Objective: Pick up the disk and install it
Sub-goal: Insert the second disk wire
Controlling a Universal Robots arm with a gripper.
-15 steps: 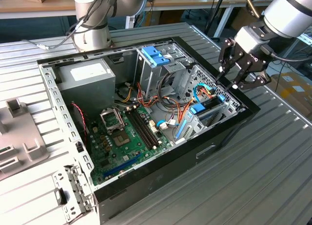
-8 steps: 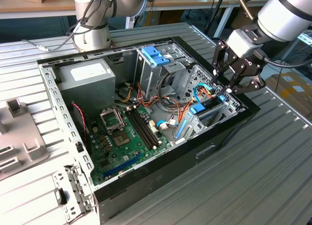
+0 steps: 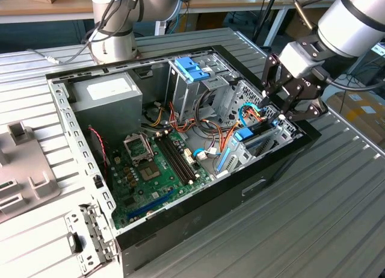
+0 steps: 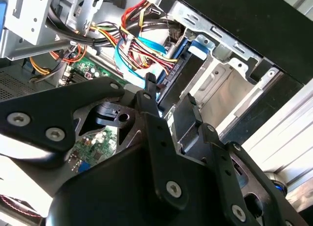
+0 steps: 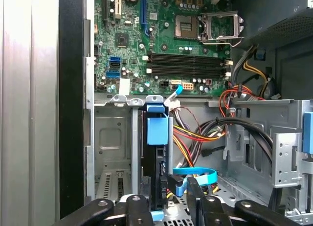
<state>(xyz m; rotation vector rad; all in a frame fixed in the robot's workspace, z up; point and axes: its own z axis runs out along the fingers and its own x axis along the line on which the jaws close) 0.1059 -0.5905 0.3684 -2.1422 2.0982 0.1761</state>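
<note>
The disk (image 5: 157,130) stands on edge in the small metal bay at the front corner of the open computer case. It is a dark slab with a light-blue carrier and end tab. In the exterior view the disk's blue tab (image 3: 243,135) shows low in the case toward that view's right. My gripper (image 3: 272,109) hangs just above that bay. Its black fingers (image 5: 139,206) straddle the disk's near end, open, with a gap on one side. In the second wrist view the gripper (image 4: 166,96) sits over the disk (image 4: 195,49).
The case holds a green motherboard (image 3: 156,163), a grey power supply (image 3: 105,100) and a tall drive cage with a blue bracket (image 3: 191,67). Coloured cables (image 5: 195,133) and a blue ribbon cable (image 5: 195,173) crowd the bay. The arm's base (image 3: 114,25) stands behind the case.
</note>
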